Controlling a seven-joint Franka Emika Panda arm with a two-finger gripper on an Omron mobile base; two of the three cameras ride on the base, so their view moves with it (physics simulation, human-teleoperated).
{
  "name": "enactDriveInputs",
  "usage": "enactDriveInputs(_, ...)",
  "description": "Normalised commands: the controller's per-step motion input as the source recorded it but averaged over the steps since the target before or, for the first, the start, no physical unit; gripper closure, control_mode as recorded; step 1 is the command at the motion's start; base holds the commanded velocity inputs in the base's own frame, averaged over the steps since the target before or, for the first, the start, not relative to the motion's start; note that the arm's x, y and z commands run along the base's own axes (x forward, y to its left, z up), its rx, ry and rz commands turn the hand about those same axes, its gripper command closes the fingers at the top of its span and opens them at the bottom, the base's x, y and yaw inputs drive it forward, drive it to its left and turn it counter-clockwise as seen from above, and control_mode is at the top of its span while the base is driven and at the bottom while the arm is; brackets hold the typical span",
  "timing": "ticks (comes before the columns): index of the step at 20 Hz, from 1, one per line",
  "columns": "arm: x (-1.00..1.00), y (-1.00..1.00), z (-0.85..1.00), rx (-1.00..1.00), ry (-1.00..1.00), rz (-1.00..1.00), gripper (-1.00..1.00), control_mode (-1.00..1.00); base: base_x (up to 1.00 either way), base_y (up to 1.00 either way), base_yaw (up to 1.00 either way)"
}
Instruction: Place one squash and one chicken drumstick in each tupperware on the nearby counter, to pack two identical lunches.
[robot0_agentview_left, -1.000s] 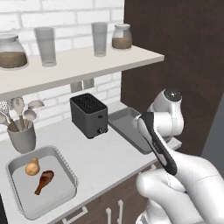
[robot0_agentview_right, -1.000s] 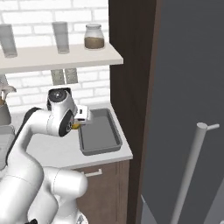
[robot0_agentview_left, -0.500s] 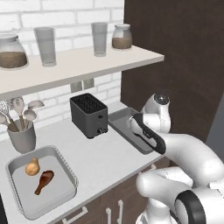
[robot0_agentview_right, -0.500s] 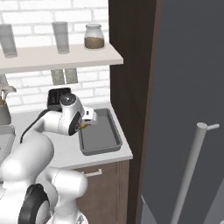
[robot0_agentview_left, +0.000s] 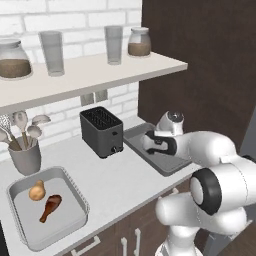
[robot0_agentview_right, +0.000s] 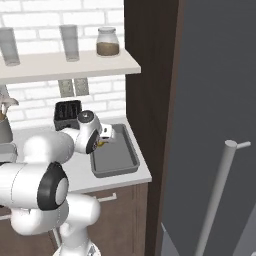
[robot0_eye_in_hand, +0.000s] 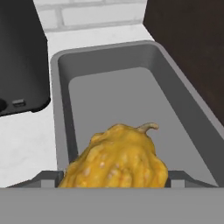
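Left tray (robot0_agentview_left: 75, 192) on counter (robot0_agentview_left: 125, 180): small squash (robot0_agentview_left: 36, 190) and drumstick (robot0_agentview_left: 51, 206) inside, side by side. Utensil cup (robot0_agentview_left: 25, 157) behind it by brick wall. Black toaster (robot0_agentview_left: 101, 131) mid-counter. Right tray (robot0_eye_in_hand: 131, 96) just beside toaster, against dark cabinet. Gripper (robot0_eye_in_hand: 114, 181) over near end of right tray, fingers spread wide, clamped on bumpy yellow squash (robot0_eye_in_hand: 116, 162), stem pointing toward tray's far end.

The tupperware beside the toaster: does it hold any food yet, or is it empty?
Empty. The hand view shows the tupperware's bare grey floor, and the squash sits between the gripper's jaws above its near end, not yet released.
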Motion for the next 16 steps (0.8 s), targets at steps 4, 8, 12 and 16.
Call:
enactDriveInputs(4,0.59,0.0,-0.31,0.0,0.04,0.0,1.0,-1.0,0.0,0.0,0.0)
enactDriveInputs(8,0.59,0.0,-0.28,0.0,0.05,0.0,1.0,-1.0,0.0,0.0,0.0)
enactDriveInputs(12,0.57,0.0,-0.29,0.0,0.05,0.0,-1.0,-1.0,0.0,0.0,0.0)
enactDriveInputs(16,0.31,0.0,-0.2,0.0,0.05,-0.01,-1.0,-1.0,0.0,0.0,0.0)
